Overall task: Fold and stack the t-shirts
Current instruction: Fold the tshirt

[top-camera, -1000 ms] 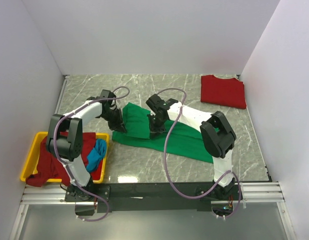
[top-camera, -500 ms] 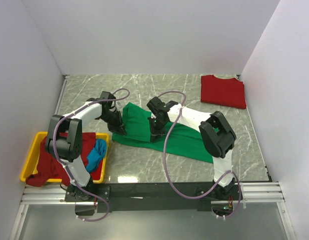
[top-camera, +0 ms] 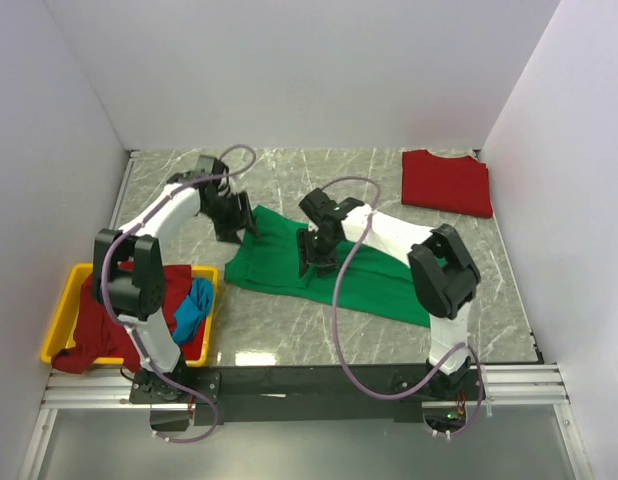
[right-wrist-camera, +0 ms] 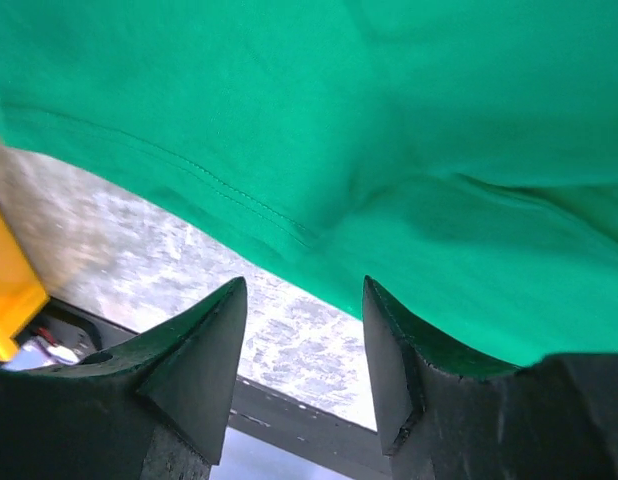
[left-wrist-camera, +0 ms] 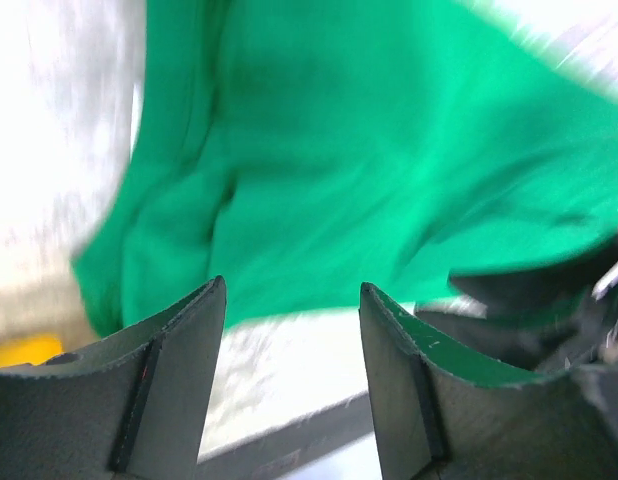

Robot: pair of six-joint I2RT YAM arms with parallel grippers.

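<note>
Green t-shirt (top-camera: pixel 374 285): soft knit cloth, lying flat mid-surface as a long slanted band, far-left end to near-right end. Doubled over along its length, with shallow wrinkles near the left end. Stitched hem line shows clearly in the right wrist view (right-wrist-camera: pixel 389 100); the left wrist view (left-wrist-camera: pixel 339 150) is motion-blurred, cloth folds only.

Left jaws: spread wide, nothing between them, hanging over the shirt's far-left end, bare pale surface in the gap. Black, flat-faced, wedge-shaped tips.

Right jaws: also well apart, holding nothing, poised above the shirt's near hem about mid-length, with cloth and speckled surface visible through the gap.

Red t-shirt (top-camera: pixel 447 182): folded to a neat rectangle, far-right corner, well apart from the green one.

Yellow bin (top-camera: pixel 59 315): rigid plastic, rectangular, near-left edge of the surface. Holds a crumpled dark red t-shirt (top-camera: pixel 84 345), spilling over the near rim, plus a bunched blue t-shirt (top-camera: pixel 194 305) at the right side.

Surface (top-camera: pixel 289 170): glossy grey-green marble pattern with pale veins. White walls on three sides.
</note>
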